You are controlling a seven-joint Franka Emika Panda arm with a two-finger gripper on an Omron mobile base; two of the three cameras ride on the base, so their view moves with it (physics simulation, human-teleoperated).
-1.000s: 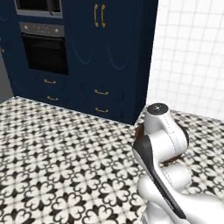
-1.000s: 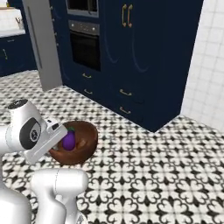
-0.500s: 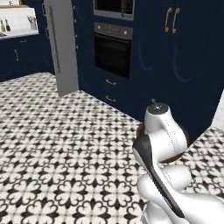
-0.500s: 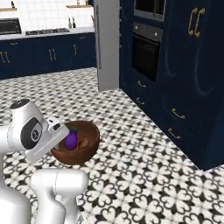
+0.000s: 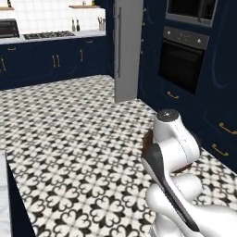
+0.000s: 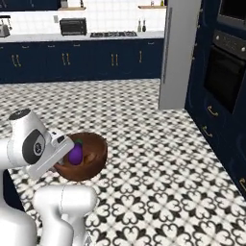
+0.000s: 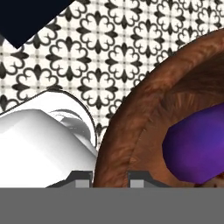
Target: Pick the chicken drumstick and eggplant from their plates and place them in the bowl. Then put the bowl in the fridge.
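The base had turned, so the fridge (image 6: 178, 53) came into view ahead; the gripper (image 7: 111, 178) held the bowl (image 6: 81, 156) by its rim, eggplant (image 6: 75, 153) inside.

Navy cabinets (image 6: 67, 60) line the far wall beyond a patterned floor (image 5: 69, 134), with a built-in oven (image 5: 183, 62) at right.

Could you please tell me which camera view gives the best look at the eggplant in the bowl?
The right base view: the eggplant sits whole inside the bowl, beside the arm. The hand view shows the eggplant cropped and very close behind the bowl's rim. In the left base view, the arm covers most of the bowl.
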